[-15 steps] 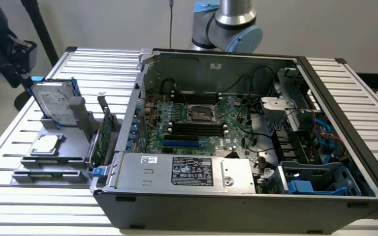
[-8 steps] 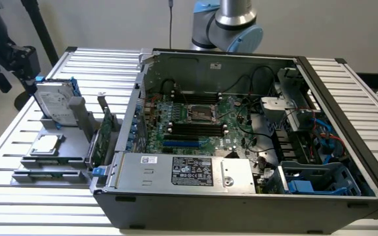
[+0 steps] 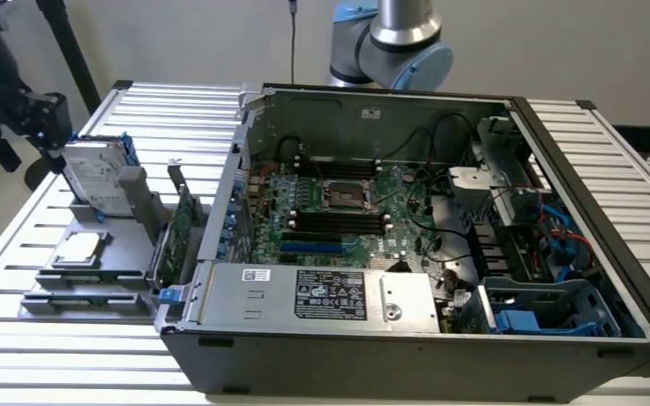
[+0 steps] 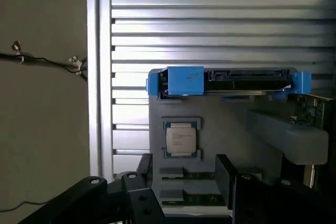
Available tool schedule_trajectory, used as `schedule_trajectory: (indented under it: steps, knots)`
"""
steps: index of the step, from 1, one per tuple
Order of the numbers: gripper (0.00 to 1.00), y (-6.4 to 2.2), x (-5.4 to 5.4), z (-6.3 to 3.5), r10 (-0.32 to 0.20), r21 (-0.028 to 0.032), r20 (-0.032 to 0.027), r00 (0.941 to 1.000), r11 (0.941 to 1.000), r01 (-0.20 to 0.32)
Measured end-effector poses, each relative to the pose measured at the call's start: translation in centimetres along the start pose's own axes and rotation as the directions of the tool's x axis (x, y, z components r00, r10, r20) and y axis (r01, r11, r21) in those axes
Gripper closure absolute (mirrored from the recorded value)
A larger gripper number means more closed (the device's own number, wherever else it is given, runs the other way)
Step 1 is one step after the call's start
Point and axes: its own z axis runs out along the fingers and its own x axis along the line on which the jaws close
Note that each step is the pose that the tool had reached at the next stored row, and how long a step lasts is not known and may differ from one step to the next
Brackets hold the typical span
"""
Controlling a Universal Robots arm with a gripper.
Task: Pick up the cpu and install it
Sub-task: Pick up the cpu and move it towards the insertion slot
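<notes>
We see the claw (image 4: 184, 162), spread wide and empty, near the cpu (image 4: 180, 139) lying flat in its grey holder (image 4: 226, 127) on the tabletop (image 4: 210, 24), at the exterior view's left.

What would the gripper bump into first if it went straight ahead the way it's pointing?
Most likely the grey holder. The gripper points at it with open fingers, aimed close beside the cpu that lies on it. Depth is hard to judge here, so it could touch the cpu's edge instead.
</notes>
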Motion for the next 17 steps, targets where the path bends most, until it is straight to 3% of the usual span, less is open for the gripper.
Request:
schedule_trajectory:
  steps: [7,17]
  knots:
    - [0.4,-0.05,0.0,0.89,-0.095,0.0017,-0.0009,0.9955,0.9955,0.095]
    - [0.4,-0.35,0.0,1.84,-0.172,0.0031,-0.0009,0.985,0.985,0.172]
